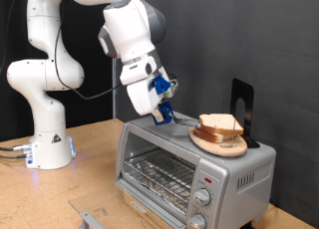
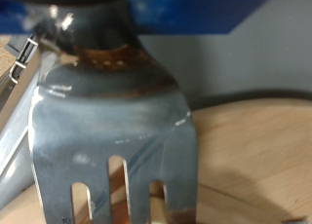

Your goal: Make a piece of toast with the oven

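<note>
A: The piece of toast (image 1: 220, 126) sits with other slices on a round wooden plate (image 1: 212, 143) on top of the oven (image 1: 189, 169), toward the exterior view's right. It looks light, soft and crumbly, so I'd judge it best lifted from underneath at an edge rather than pinched.

B: And the gripper (image 1: 162, 112)?

A: It hangs over the oven's top, just beside the plate, on the exterior view's left of it. The wrist view shows a metal spatula (image 2: 112, 136) running out from the hand, blade forward, so it appears clamped on the handle.

B: Does the exterior view show that?

A: Yes, though the spatula is small there. It alone shows the oven's 2 knobs (image 1: 200, 203), its wire rack (image 1: 158, 172) and the glass door.
</note>
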`<state>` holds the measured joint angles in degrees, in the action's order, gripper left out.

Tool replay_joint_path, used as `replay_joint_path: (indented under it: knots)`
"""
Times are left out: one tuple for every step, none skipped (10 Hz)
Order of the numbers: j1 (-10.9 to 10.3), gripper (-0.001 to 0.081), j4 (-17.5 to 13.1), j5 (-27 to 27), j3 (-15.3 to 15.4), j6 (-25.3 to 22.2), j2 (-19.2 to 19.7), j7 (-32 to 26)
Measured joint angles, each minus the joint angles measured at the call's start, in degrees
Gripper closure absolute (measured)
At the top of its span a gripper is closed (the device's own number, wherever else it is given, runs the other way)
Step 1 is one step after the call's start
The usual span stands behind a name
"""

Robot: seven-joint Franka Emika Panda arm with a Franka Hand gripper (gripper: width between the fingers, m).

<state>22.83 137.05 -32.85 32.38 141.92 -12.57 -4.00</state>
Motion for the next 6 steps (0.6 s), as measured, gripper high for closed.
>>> replay_joint_path:
  knots:
    - [0.00, 0.0406, -0.65, 1.47, 0.27, 0.75, 1.01, 1.66]
    - [0.01, 0.0406, -1.44, 2.99, 0.46, 1.42, 2.14, 3.22]
    - [0.01, 0.0406, -2.27, 4.42, 0.57, 2.08, 3.35, 4.41]
    - [0.01, 0.0406, -3.08, 5.61, 0.68, 2.64, 4.54, 5.26]
    - [0.00, 0.0406, -3.84, 6.56, 0.78, 2.94, 5.55, 5.82]
    - [-0.02, 0.0406, -4.54, 7.14, 0.96, 3.12, 6.33, 6.04]
